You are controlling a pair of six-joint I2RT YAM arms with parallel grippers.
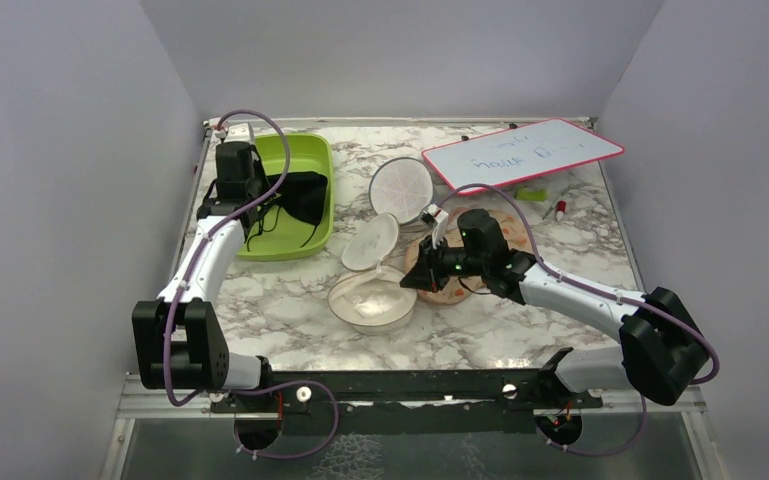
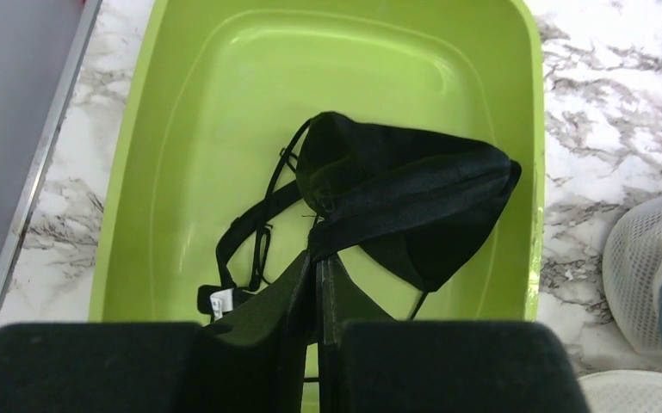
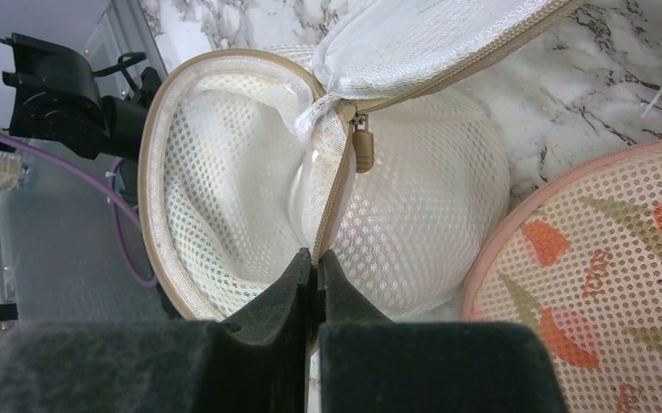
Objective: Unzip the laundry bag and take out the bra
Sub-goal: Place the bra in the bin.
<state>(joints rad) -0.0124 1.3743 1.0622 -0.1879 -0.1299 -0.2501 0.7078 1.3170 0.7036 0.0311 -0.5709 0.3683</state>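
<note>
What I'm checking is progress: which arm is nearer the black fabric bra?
Left: its fingers pinch the bra over the green tray; right fingers, far off, pinch the open white mesh bag.

The table (image 1: 290, 310) has a white marble-pattern top with grey veining. Plain pale grey panels enclose it: back wall (image 1: 400, 50), left wall (image 1: 60, 150), right wall (image 1: 730, 120). A black bar (image 1: 410, 382) runs along its near edge. Grey floor (image 1: 420, 450) lies below that edge. Lighting is even.
</note>
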